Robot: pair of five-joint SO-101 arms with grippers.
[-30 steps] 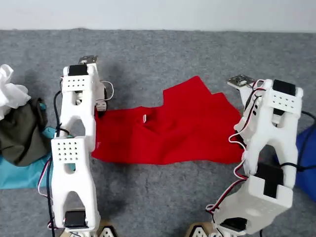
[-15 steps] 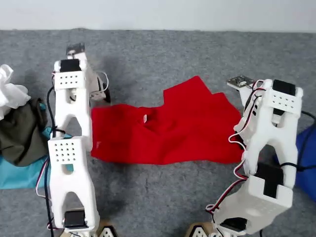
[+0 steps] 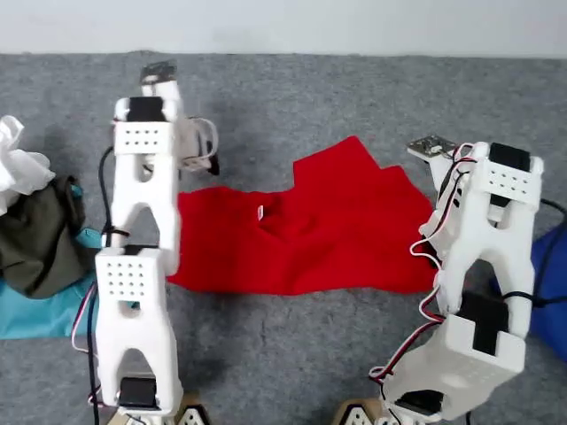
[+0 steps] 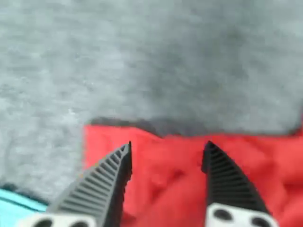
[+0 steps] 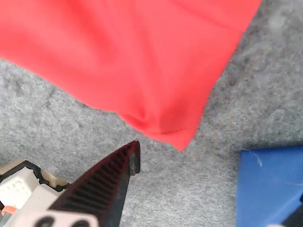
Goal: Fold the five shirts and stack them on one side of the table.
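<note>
A red shirt (image 3: 310,230) lies spread and rumpled on the grey carpet in the middle of the table. My left gripper (image 4: 166,152) hangs open just above the shirt's far left corner (image 4: 142,156), with nothing between its fingers. The left arm (image 3: 146,168) stands over the shirt's left edge. At the shirt's right side, the right arm (image 3: 483,221) stands still. My right gripper (image 5: 213,189) is open, hovering beside the shirt's right corner (image 5: 165,127) without touching it.
At the left table edge lies a heap: white cloth (image 3: 13,159), a dark olive shirt (image 3: 35,235) and a teal shirt (image 3: 35,310). A blue shirt (image 3: 549,283) lies at the right edge, close to the right gripper (image 5: 270,184). Bare carpet stretches behind the red shirt.
The left arm swung toward the far side of the table, then a little to the right. The red shirt has not visibly moved. The right arm has not moved.
</note>
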